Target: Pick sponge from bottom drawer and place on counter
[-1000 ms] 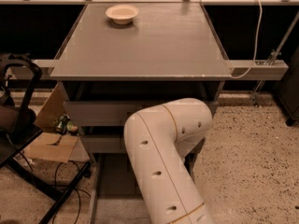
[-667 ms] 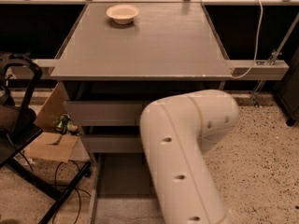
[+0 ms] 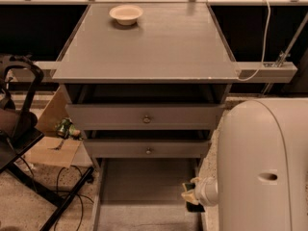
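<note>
The bottom drawer (image 3: 144, 189) is pulled out below two shut drawers with round knobs. Its grey floor shows. At its right rail a small yellow piece with a dark underside, which looks like the sponge (image 3: 188, 196), sits right at the tip of my gripper (image 3: 199, 192). The gripper pokes leftward out of my big white arm (image 3: 262, 172), which fills the lower right. The sponge is held in my gripper. The counter (image 3: 154, 47) is the flat grey top above the drawers.
A cream round bowl (image 3: 126, 14) stands at the counter's back left. A black chair frame (image 3: 21, 129), a cardboard box (image 3: 53, 143) and cables are on the floor to the left. A white cable (image 3: 263, 32) hangs by the counter's right rail.
My arm has swung to the right, off the middle of the drawers. The bottom drawer's floor and both upper drawer fronts now show.
</note>
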`<move>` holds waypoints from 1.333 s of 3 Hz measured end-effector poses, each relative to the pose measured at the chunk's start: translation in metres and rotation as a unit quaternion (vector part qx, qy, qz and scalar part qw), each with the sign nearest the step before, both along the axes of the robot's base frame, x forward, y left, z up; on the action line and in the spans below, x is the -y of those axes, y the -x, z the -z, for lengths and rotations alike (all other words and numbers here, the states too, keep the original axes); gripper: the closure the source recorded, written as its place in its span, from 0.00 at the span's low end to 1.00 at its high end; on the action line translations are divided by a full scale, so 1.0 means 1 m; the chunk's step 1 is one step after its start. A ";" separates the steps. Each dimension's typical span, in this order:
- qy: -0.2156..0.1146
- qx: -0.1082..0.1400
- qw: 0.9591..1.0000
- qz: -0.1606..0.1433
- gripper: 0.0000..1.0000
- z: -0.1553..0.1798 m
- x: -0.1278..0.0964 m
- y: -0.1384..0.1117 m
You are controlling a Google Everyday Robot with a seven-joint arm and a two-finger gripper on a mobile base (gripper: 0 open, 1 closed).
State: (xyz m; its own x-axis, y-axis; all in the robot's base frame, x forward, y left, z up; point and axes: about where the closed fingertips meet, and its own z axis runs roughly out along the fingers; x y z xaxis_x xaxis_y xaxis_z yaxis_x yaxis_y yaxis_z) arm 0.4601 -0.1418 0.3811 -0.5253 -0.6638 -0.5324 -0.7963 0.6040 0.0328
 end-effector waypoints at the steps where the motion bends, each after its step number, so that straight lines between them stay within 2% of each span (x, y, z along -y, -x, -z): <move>1: -0.035 0.027 0.999 -0.013 1.00 -0.040 0.001 -0.031; 2: -0.052 0.023 0.998 -0.018 1.00 -0.056 0.006 -0.034; 3: -0.052 0.023 0.998 -0.018 1.00 -0.056 0.006 -0.034; 4: -0.049 0.035 0.998 -0.009 1.00 -0.080 0.012 -0.036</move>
State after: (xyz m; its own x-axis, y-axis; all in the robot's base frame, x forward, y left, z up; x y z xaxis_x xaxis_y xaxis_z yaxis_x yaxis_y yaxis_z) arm 0.4961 -0.1542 0.4611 -0.4736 -0.6153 -0.6302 -0.8091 0.5866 0.0353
